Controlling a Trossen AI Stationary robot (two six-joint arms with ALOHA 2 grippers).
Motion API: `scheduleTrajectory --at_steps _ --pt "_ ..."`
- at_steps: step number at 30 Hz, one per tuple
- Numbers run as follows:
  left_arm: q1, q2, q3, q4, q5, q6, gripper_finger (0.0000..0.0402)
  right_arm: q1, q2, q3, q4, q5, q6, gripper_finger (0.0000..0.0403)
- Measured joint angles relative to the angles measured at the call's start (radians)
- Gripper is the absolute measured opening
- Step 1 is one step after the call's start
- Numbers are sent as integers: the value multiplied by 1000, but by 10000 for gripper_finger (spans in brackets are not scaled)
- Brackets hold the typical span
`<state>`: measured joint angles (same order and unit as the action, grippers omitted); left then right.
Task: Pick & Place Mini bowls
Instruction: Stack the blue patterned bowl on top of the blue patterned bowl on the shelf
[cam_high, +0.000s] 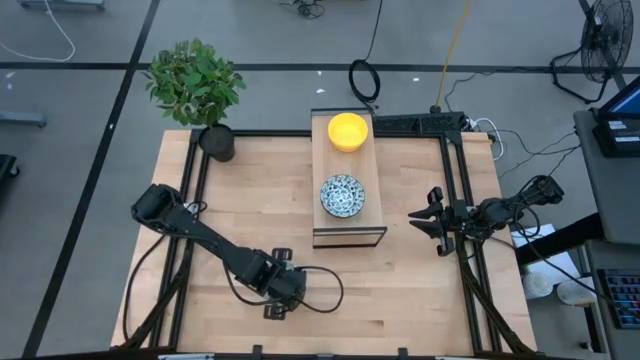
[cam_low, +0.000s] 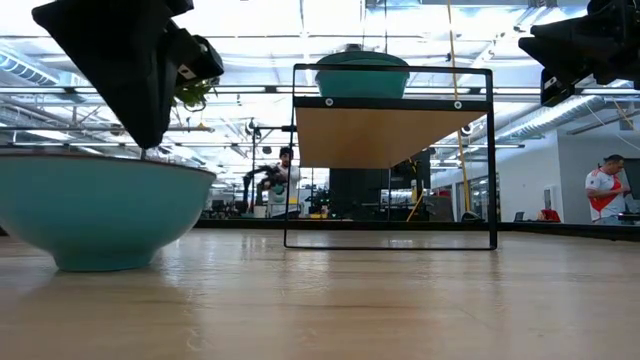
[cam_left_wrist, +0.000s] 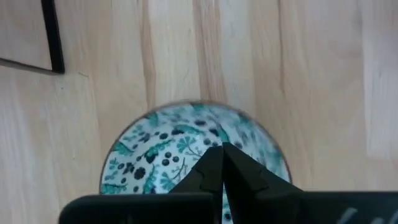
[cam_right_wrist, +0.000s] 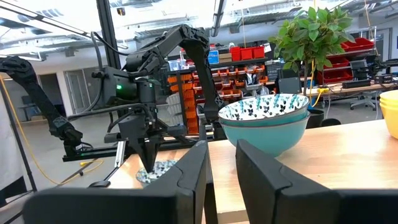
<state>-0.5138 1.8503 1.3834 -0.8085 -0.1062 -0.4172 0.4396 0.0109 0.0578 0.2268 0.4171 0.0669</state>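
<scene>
- The pale butcher-block wooden table (cam_high: 400, 300) carries a black-framed raised wooden shelf (cam_high: 347, 236) at its centre, running from 12 toward 6 o'clock.
- The left arm reaches from the table's 9 o'clock edge toward 6 o'clock, elbow bent, wrist turned straight down; the left gripper (cam_high: 283, 288) hangs point-down with its fingers (cam_left_wrist: 214, 171) pressed together, holding nothing that can be seen.
- The right arm reaches in over the 3 o'clock edge, held level and aimed toward the shelf; the right gripper (cam_right_wrist: 221, 165) has its fingers parted with nothing between them.
- A white, blue-floral round mini bowl with a light-blue outside (cam_left_wrist: 155, 152) sits upright on the table directly under the left gripper, mouth up; the closed tips hang above its rim, and contact cannot be told.
- A second floral mini bowl (cam_high: 343, 195) stands upright on the shelf's 6 o'clock half.
- A plain bright yellow mini bowl (cam_high: 348, 131) stands upright on the 12 o'clock half.
</scene>
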Motion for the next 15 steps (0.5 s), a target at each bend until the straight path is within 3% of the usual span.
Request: scheduleTrajectory --at_steps 6,10,15 --pt "11 0 0 82 0 -2 4 0 0 0 0 0 0 75" --pt "17 0 0 130 0 27 19 0 0 0 0 0 0 75" --pt "25 -2 0 44 33 60 34 0 0 0 -1 0 0 75"
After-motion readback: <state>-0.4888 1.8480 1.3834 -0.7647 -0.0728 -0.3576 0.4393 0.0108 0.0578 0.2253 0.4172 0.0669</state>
